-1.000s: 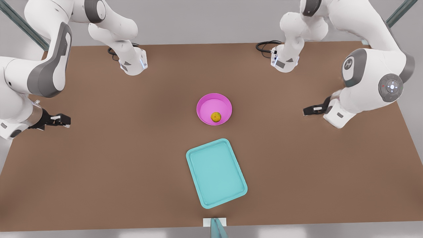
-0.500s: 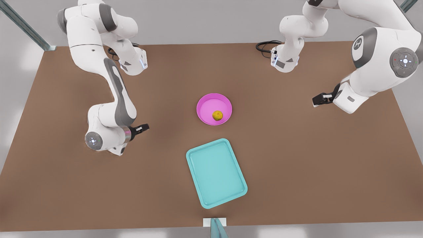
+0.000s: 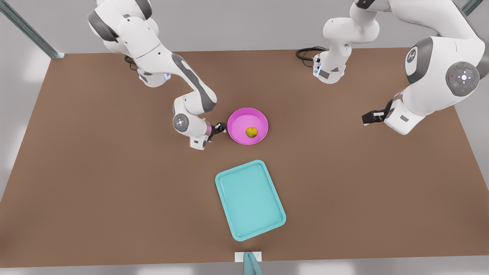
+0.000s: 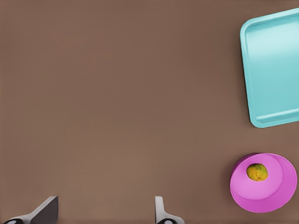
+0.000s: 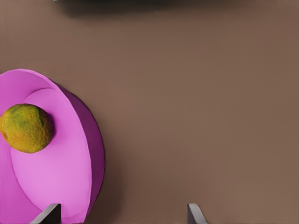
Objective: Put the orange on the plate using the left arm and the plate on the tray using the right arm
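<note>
Right jaws newly beside plate (image 3: 237, 121), orange (image 3: 251, 132) inside; left jaws far off.

Illumination was even and diffuse, with no glare on the table (image 3: 114, 191). Shadows were soft and faint, the darkest beside the tray (image 5: 88, 154) in the right wrist view. All renders were evenly focused.

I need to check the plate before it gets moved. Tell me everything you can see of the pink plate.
The plate is a round, bright pink-magenta shallow dish with a raised rim, smooth and plastic-looking. It sits flat on the brown table, apart from the teal tray. The orange rests inside it, off centre toward the tray. The right gripper is at its rim on the front view's left, jaws open; whether it touches the rim cannot be told.
</note>
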